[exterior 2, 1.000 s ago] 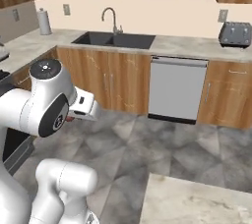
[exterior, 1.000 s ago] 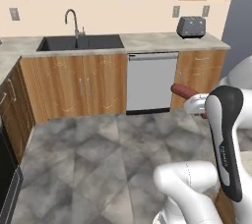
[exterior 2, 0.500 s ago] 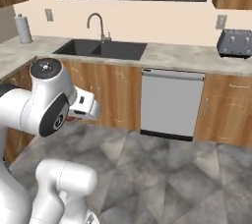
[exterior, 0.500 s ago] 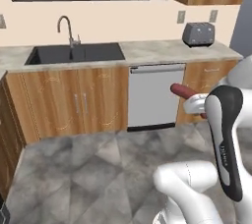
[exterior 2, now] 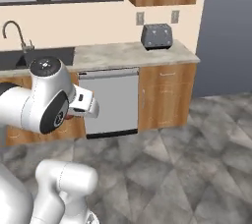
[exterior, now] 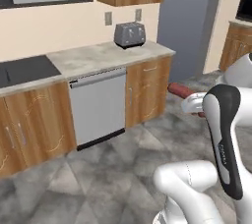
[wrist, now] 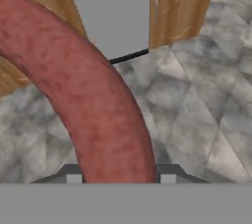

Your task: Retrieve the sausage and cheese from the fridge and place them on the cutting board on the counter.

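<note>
The sausage [wrist: 98, 100], a curved reddish-brown link, rises from between my fingertips in the hand view. My gripper [wrist: 119, 178] is shut on its lower end. From the left base view the sausage [exterior: 180, 90] sticks out to the left of my hand, held in the air above the grey tiled floor. A tall slate-grey wall stands at the right end of the cabinets, also visible in the right base view. The cheese and the cutting board are out of view.
A stone worktop [exterior: 88, 56] over wooden cabinets carries a silver toaster [exterior: 130, 34]. A steel dishwasher [exterior: 98, 105] sits below it. A dark sink [exterior 2: 34, 58] lies to the left. Open tiled floor [exterior 2: 187, 159] stretches in front of the cabinets.
The whole picture has swung, so the base has turned right: sink slid off left, toaster slid towards the middle and more of the slate-grey wall came in. My gripper stays shut on the sausage.
</note>
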Controlling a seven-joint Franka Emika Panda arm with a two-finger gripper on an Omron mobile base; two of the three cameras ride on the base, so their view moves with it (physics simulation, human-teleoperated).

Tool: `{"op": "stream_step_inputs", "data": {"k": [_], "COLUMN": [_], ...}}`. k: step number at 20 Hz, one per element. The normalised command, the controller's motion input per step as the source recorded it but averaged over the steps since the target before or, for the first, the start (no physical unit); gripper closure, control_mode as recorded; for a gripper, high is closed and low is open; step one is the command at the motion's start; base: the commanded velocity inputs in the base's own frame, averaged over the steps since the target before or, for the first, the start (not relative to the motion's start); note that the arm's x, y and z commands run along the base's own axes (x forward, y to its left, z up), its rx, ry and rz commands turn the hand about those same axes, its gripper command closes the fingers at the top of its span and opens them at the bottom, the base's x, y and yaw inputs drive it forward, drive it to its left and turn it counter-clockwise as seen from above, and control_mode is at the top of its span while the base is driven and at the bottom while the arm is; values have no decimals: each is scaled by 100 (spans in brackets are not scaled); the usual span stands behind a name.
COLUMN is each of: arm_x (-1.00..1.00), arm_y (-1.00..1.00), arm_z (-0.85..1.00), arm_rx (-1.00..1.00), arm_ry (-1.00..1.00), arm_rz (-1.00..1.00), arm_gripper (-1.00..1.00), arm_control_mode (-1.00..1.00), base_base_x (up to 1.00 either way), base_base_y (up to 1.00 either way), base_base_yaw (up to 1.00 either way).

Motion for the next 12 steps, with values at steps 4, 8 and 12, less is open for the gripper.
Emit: {"op": "stream_step_inputs", "data": {"k": [4,8,12], "arm_x": [0,0,0], "arm_y": [0,0,0], "arm_z": [0,0,0], "arm_rx": [0,0,0], "arm_ry": [0,0,0], "arm_rz": [0,0,0], "arm_gripper": [100,100,100], "arm_control_mode": [100,100,100], "base_base_x": [28,29,29], "base_base_y": [24,24,24], "base_base_yaw": [-77,-77,-77]}}
